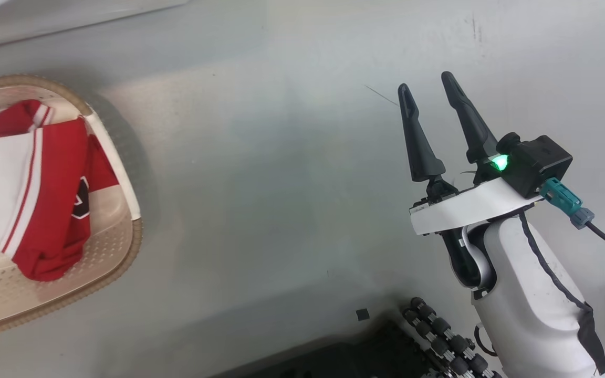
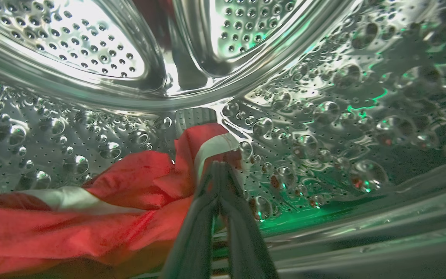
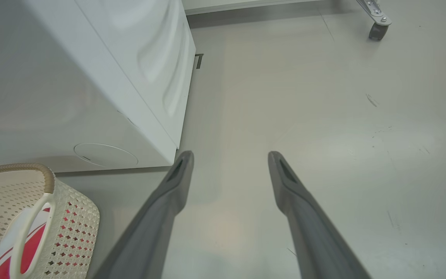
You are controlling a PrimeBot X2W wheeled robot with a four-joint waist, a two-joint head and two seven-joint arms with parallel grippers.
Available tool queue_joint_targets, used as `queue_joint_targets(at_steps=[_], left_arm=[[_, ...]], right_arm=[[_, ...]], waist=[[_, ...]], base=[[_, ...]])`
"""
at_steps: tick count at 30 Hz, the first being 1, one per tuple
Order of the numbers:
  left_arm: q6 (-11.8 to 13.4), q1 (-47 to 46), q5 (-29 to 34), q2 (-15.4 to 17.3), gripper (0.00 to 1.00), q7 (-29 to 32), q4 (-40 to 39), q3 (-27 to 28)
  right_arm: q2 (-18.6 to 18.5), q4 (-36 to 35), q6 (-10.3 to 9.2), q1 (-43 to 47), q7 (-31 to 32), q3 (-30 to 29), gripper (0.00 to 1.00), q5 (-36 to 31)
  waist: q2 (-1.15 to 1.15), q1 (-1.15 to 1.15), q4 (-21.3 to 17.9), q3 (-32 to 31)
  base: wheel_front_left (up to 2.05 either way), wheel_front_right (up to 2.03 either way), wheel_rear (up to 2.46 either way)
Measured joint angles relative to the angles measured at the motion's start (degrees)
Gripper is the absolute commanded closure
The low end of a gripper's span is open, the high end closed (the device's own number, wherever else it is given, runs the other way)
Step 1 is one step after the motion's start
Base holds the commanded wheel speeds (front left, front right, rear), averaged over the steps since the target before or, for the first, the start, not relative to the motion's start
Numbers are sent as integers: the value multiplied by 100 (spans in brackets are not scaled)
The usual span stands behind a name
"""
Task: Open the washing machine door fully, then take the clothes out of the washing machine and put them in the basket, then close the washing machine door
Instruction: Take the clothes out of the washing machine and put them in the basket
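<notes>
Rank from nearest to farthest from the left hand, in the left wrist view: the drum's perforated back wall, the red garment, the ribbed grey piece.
1. red garment: pinched in the shut left hand, spreading toward the view's left.
2. ribbed grey piece: just beyond the garment, straight ahead.
3. perforated back wall: farthest, across the top of the view.

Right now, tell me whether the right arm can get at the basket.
Probably yes. The right tool stands open over bare floor, and nothing lies between it and the basket to its left, whose top is open with red clothes inside.
</notes>
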Motion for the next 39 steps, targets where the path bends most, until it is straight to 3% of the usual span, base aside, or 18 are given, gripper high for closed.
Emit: queue_joint_targets(at_steps=[10, 29, 39], left_arm=[[-57, 956, -289, -519, 100, -910, 220, -40], [-148, 2454, -660, -947, 100, -2026, 611, -36], [-197, 3503, -847, -1394, 100, -2753, 706, -47]], right_arm=[[-5, 243, 46, 17, -1, -361, 0, -293], [-101, 597, 125, 410, 0, -775, 0, -533], [-113, 693, 154, 655, 0, -924, 0, -601]], waist=[[0, 0, 328, -573], [0, 0, 933, -1833], [0, -1, 1198, -2482]], base=[[0, 0, 0], [0, 0, 0], [0, 0, 0]])
